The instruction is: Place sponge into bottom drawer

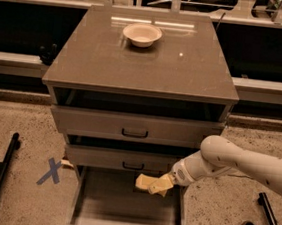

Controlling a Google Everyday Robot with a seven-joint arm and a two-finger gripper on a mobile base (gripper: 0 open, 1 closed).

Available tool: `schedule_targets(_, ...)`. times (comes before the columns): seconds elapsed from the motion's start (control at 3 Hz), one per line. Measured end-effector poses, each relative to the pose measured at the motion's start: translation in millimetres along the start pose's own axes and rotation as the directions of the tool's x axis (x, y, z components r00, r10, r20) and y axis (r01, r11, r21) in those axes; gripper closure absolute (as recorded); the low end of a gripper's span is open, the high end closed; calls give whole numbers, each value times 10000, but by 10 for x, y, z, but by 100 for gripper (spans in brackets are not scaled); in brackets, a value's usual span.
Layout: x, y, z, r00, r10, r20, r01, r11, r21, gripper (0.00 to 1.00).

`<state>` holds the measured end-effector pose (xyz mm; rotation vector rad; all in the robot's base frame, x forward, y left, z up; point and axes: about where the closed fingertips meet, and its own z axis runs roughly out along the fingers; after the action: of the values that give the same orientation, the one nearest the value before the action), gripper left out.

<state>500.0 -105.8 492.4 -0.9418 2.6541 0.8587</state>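
1. we are in the carry-and-lower step: the sponge (146, 182) is in the gripper (163, 186) and hangs in the air over the open bottom drawer (121, 208), not yet on its floor.
2. the jaws are closed on the sponge's right end. the rest of the foam sticks out to the left, roughly level.
3. the sponge sits just below the front of the middle drawer (101, 157), over the back right part of the bottom drawer's floor. it looks just apart from the middle drawer's face, but we cannot tell for sure.
4. the arm (236, 162) comes in low from the right. its forearm slopes down and left to the wrist, which is near the right wall of the bottom drawer.
5. as we judge it, the next move calls for a short drop, down and perhaps a little toward the front, so the sponge clears the middle drawer's lip. the jaws should open once the foam is close to the floor.
6. the floor is wide and flat, so the aim need not be fine. the care lies in keeping the wrist off the right wall and in lifting out without dragging the soft foam along.
7. the bowl (142, 34) on the cabinet top (140, 69) is well apart and plays no part.
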Motion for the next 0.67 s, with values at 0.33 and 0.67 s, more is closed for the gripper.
schedule_targets(0.33, 0, 0, 1, 10000, 0, -1, 0, 10000, -1, 100)
schedule_targets(0.67, 39, -15, 187, 9994, -294, -163, 293, 9995, -82, 100)
